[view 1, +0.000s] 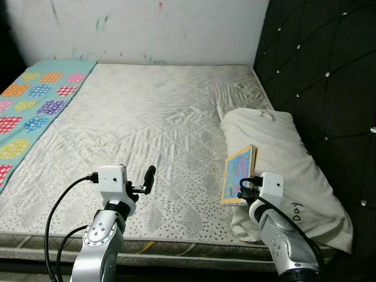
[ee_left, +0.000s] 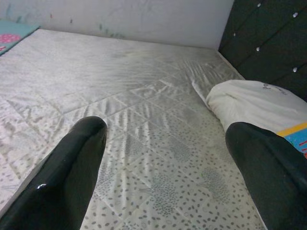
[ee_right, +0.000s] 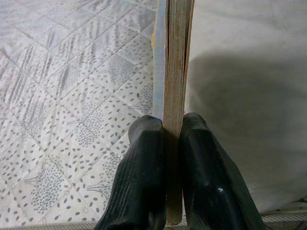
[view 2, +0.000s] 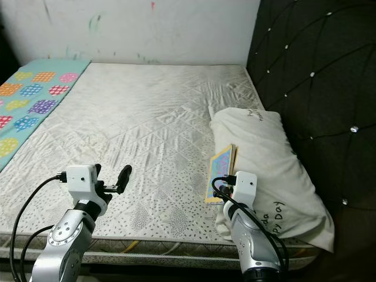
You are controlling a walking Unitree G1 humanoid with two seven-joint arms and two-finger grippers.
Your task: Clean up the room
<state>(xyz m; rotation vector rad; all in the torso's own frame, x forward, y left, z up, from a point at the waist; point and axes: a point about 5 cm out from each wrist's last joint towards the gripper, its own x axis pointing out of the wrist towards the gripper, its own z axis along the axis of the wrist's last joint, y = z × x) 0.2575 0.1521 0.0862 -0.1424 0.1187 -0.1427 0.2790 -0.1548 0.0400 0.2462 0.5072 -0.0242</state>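
One book (ee_right: 173,62) is up in the air, pinched in my right gripper (ee_right: 170,139) in front of one pillow (view 1: 282,158); its cover is partly hidden. My left gripper (ee_left: 163,163) hovers wide open, empty, above the mattress (view 1: 147,129).

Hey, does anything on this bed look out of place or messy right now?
A colourful book is up in the air in front of the white pillow, pinched by the right gripper. The wall behind the bed has scribble marks. The left gripper hovers open over the mattress.

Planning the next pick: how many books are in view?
1. The book is up in the air above the bed, clamped in the right gripper. More could be hidden behind the pillow.
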